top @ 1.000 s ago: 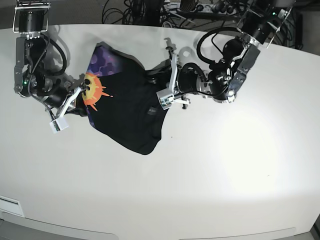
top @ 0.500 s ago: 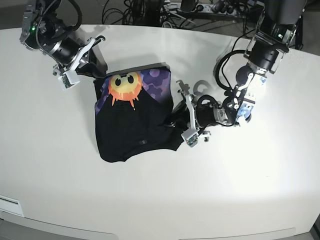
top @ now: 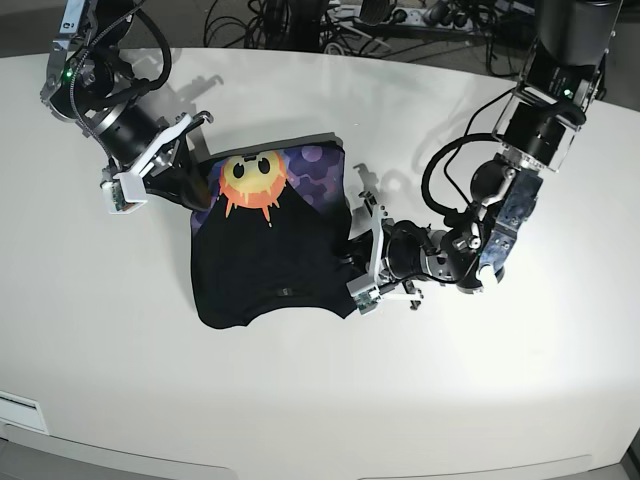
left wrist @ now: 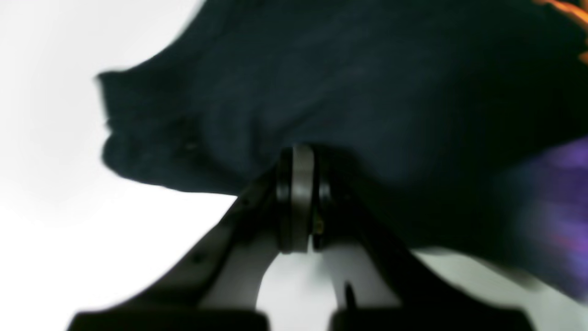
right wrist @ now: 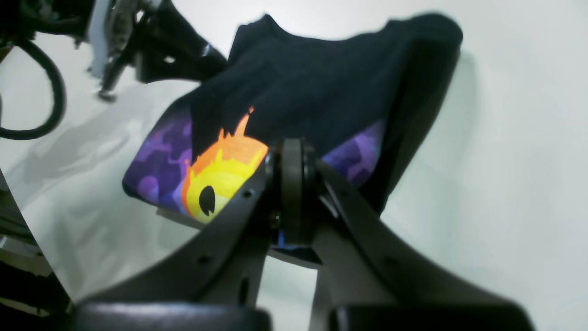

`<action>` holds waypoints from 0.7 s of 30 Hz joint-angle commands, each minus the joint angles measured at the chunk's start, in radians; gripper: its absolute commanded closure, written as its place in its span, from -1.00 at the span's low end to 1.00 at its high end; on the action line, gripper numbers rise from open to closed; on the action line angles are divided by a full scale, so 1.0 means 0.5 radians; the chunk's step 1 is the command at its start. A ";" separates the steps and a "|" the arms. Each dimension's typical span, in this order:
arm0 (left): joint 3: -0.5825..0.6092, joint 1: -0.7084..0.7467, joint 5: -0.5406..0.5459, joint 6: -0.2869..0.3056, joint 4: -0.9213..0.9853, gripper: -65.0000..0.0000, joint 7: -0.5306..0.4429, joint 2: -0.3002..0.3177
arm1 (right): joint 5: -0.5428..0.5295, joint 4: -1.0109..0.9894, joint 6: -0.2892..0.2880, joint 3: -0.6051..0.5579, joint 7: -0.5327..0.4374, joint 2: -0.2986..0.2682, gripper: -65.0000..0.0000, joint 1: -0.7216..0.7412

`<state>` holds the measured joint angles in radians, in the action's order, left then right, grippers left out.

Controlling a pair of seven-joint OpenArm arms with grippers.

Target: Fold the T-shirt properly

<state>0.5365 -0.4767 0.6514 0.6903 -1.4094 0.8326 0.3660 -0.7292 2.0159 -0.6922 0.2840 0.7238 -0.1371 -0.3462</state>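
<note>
Materials: soft cloth on smooth table.
Black matt cloth T-shirt (top: 265, 262), flat-printed yellow-orange sun on purple; smooth, faintly glossy white table (top: 500, 380); matt black plastic gripper fingers (right wrist: 294, 193).

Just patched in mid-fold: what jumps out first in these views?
The black T-shirt is held up, folded, over the table, its bright yellow-orange sun face on purple at the far edge. Both arms grip it from opposite sides: the right tool is shut on the edge beside the sun, the left tool on the plain black edge. Tangled cables lie beyond the white table.
</note>
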 commanded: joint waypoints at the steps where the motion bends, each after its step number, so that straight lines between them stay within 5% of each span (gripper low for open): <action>1: -0.017 -0.069 0.143 0.016 -0.119 1.00 -0.023 0.000 | -0.032 0.037 -0.012 0.005 -0.056 -0.014 1.00 0.051; 5: -0.014 -0.060 0.456 0.016 -0.227 1.00 0.114 -0.063 | 0.125 -0.013 -0.011 -0.072 -0.066 -0.021 1.00 0.122; 8: -0.014 -0.010 0.410 0.016 -0.175 1.00 0.108 -0.160 | 0.189 -0.109 -0.008 -0.168 -0.079 -0.024 1.00 0.115; 17: -0.015 0.009 -0.443 0.016 0.456 1.00 -0.593 -0.258 | 0.404 -0.205 -0.005 -0.332 -0.115 -0.021 1.00 0.065; 21: -0.015 -0.002 -0.571 0.016 0.724 1.00 -0.852 -0.233 | 0.420 -0.205 0.028 -0.330 -0.117 -0.027 1.00 -0.023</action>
<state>0.5346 -0.4641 0.4301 0.7204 -1.0515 0.3420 0.2329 -0.5041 1.9003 -0.6769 0.1154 0.6907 -0.1444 -0.3637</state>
